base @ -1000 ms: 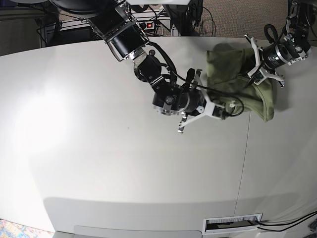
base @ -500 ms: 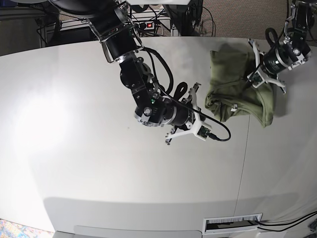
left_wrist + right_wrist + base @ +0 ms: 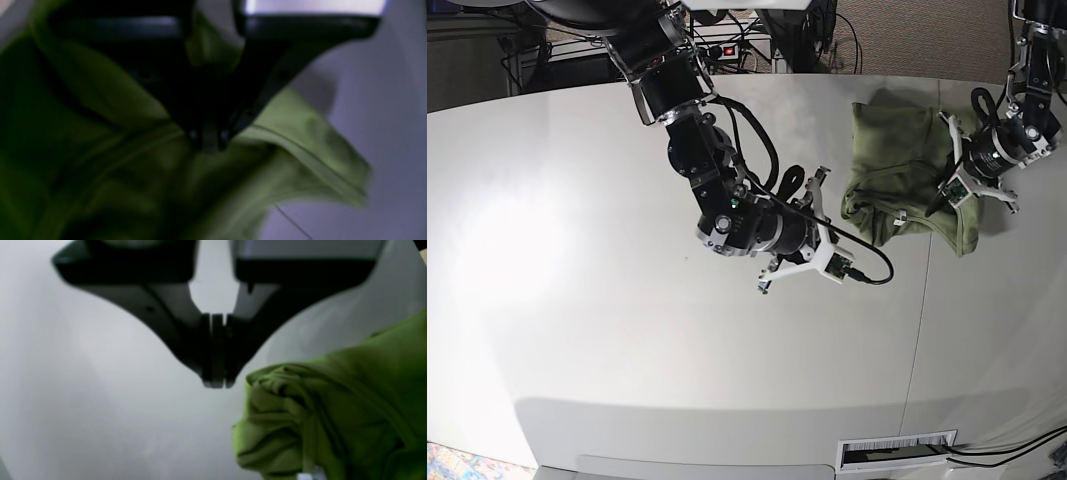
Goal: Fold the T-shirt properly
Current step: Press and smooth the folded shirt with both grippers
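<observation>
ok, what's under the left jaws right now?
Bunched green fabric of the T-shirt, with a hemmed edge running right below the tips. Whether the shut left jaws pinch cloth can't be told; the table beneath is covered there.

The T-shirt (image 3: 905,180) is soft, matt green cloth with stitched hems, crumpled on a smooth, faintly glossy white table (image 3: 627,340).

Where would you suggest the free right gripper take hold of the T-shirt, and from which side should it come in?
Probably the bunched corner of the T-shirt nearest the right gripper, which is shut and empty over bare table. In its wrist view that fold stands up in thick ridges facing the gripper, so a pinch from the open table side looks easiest. The left gripper is shut above the cloth at the far side.
</observation>
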Robot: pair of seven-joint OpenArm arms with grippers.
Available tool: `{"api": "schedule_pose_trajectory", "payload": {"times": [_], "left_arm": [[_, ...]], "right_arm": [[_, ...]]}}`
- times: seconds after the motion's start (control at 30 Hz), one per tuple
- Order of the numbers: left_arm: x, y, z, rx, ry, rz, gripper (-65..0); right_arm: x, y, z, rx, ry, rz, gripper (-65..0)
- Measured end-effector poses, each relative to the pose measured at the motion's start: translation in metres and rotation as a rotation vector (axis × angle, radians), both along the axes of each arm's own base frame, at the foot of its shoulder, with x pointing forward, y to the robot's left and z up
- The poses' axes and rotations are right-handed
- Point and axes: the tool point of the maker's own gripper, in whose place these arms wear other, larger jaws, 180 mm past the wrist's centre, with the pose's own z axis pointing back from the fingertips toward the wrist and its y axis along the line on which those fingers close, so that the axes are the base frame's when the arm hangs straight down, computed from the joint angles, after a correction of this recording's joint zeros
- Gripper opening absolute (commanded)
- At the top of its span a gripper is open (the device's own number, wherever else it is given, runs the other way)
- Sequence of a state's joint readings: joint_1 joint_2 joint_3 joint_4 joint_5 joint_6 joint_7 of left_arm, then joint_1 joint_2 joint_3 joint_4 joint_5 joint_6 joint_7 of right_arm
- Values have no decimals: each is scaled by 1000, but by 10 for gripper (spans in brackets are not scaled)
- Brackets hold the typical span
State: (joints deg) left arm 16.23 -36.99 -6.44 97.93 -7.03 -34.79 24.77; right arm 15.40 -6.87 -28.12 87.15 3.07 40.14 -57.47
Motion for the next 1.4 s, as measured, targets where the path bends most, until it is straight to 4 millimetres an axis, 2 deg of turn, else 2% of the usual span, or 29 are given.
{"api": "schedule_pose_trajectory", "payload": {"times": [0.13,0.33,0.4,0.63,0.8,0.93,1.1,1.2,1.3,1.4], "left_arm": [[-8,-12,11,-6,71,10,-650],[-8,-42,50,-45,43,-26,-650],[-14,-50,54,-68,75,-31,-650],[-53,-60,28,-188,159,-12,-650],[-64,-43,-3,-233,181,56,-650],[-55,-37,-14,-284,156,56,-650],[-26,-42,-17,-344,116,76,-650],[-12,-45,-16,-356,99,74,-650],[2,-45,-15,-330,63,66,-650],[12,-43,-13,-343,35,71,-650]], "right_arm": [[1,-2,0,3,-4,-1,-650],[2,-11,-5,-18,-5,-6,-650],[2,-10,-5,-16,-5,-6,-650],[2,-11,-5,-19,-3,-6,-650],[1,-14,-8,-41,7,-9,-650],[1,-16,-7,-56,7,-11,-650],[4,-14,13,-36,-48,-11,-650],[3,-17,11,-55,-40,-14,-650],[2,-29,4,-44,-10,-44,-650],[6,-50,-1,-24,25,-103,-650]]}}
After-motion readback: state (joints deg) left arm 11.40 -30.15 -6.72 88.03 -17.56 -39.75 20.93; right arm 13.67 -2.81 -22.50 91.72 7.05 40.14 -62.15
